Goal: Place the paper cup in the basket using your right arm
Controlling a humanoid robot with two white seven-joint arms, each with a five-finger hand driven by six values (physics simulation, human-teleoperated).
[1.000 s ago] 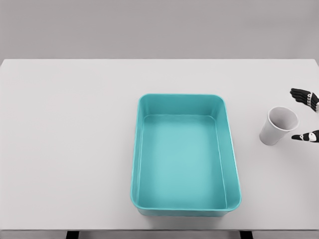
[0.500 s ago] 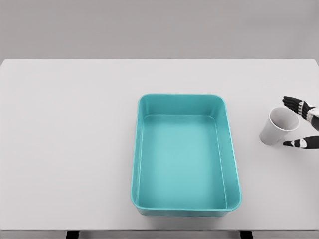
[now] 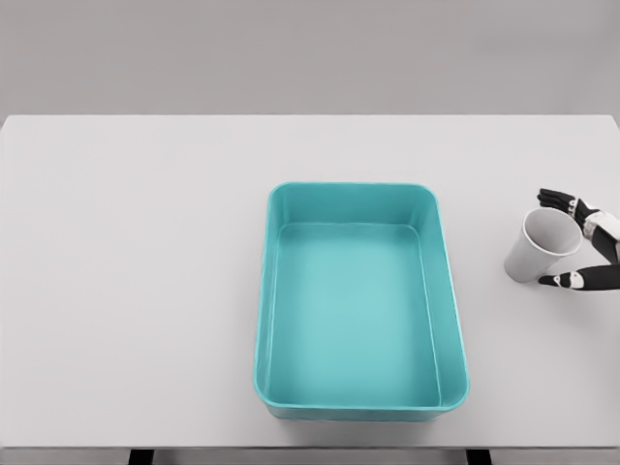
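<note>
The white desk (image 3: 145, 291) carries everything. Well to the left of the right hand (image 3: 579, 242) sits the teal basket (image 3: 270, 291), with nothing inside it. The white paper cup (image 3: 541, 249) stands upright on the desk, just at the hand's inner side, its mouth facing up. The hand is spread wide around the cup's rim, fingers (image 3: 556, 200) above and thumb (image 3: 567, 280) below, close to it but not clearly gripping.

Only the right hand (image 3: 579, 242) shows, at the picture's right edge. Its fingers (image 3: 556, 198) are slim and black, jointed in short segments, with pale grey or white bands that look like knuckle links, though small here.
</note>
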